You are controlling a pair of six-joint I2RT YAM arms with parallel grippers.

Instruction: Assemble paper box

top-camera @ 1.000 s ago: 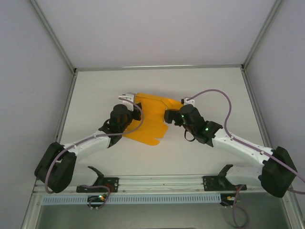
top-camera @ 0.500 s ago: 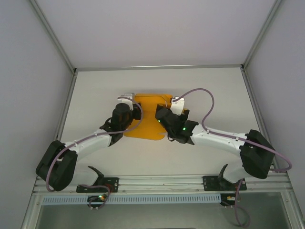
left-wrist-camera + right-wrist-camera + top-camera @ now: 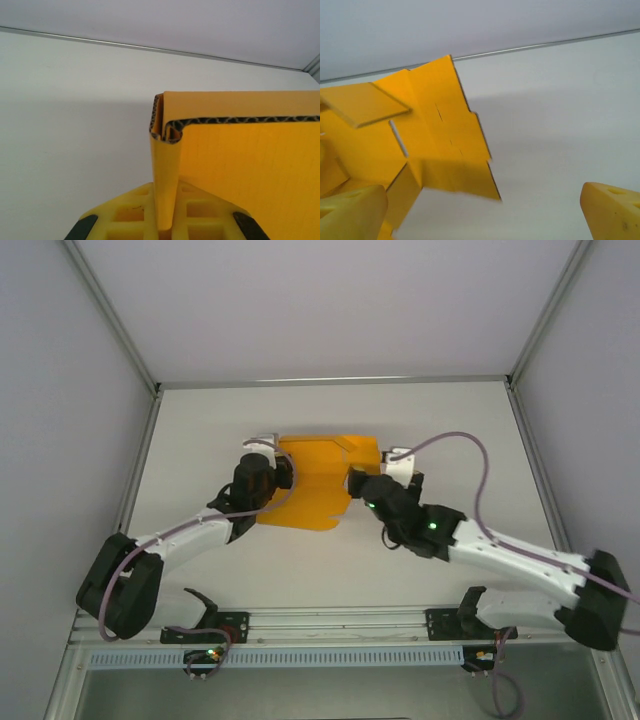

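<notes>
While left gripper (image 3: 165,222) stays clamped on the paper box (image 3: 318,485), right gripper (image 3: 356,483) has withdrawn rightward, jaws apart.

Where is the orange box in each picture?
Top view: the box sits in the middle.
Left wrist: the box fills the right side, its folded edge pinched by the left gripper.
Right wrist: the box is on the left.
Shared landmark: the metal strip behind it.
</notes>
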